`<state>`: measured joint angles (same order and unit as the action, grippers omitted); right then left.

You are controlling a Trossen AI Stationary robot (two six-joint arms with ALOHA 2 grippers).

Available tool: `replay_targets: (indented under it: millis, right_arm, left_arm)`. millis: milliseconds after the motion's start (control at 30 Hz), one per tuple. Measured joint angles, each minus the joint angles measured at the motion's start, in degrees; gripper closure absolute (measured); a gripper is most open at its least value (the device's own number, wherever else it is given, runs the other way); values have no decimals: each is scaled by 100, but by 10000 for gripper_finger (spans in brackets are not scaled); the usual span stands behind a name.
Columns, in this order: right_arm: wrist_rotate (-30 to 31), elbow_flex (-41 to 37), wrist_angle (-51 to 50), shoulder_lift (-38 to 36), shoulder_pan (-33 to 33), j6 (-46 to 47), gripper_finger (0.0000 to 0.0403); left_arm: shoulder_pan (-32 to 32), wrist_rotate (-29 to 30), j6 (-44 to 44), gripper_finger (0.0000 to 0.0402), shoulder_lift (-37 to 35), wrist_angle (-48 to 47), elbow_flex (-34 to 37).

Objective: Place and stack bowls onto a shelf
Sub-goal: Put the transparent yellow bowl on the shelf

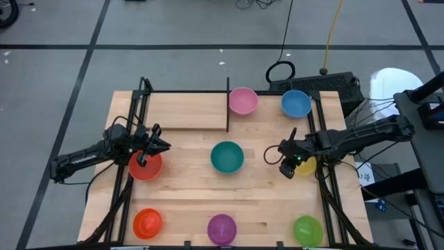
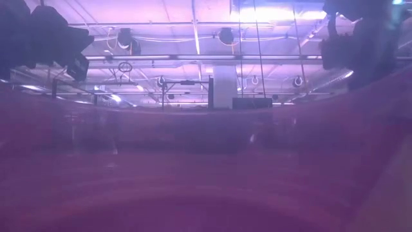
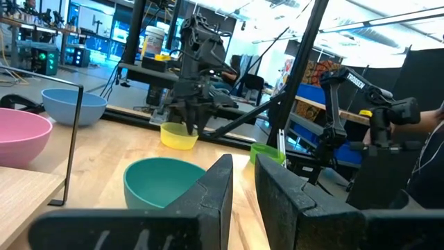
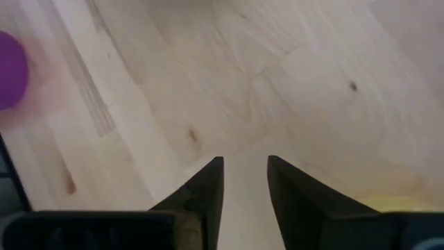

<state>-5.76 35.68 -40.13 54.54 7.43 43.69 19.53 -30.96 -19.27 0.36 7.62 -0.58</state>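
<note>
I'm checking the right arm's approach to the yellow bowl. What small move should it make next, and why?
Probably lower the right gripper onto the yellow bowl's rim. It hangs over that bowl's edge with jaws apart and only bare table between its fingers, holding nothing. The left gripper is at the red bowl.

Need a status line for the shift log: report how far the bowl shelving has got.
Done: no bowl is on the shelf yet. In hand: the left hand is over the red bowl, the right hand at the yellow bowl; neither is lifted. Left: pink bowl, blue bowl, teal bowl, orange bowl, purple bowl and green bowl wait on the table.
</note>
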Motion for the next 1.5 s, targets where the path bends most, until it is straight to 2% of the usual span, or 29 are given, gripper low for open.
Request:
replay_targets:
  millis: [133, 300, 700, 1067, 1500]
  right_arm:
    - [-3, 0, -263, 0, -237, -377, 260]
    - [-33, 0, -813, 0, -447, 442, 244]
    - [-334, 0, -1121, 0, -562, 1293, 270]
    - [-317, 2, -1481, 0, -560, 1090, 287]
    - [-315, -200, -1224, -2, -558, 851, 287]
  left_arm:
    - [-1, 0, 0, 334, 0, 0, 0]
    - [0, 0, 4, 334, 0, -1, 0]
    - [0, 0, 420, 334, 0, 0, 0]
    - [-2, 2, 413, 334, 0, 0, 0]
    - [-1, 0, 402, 334, 0, -2, 0]
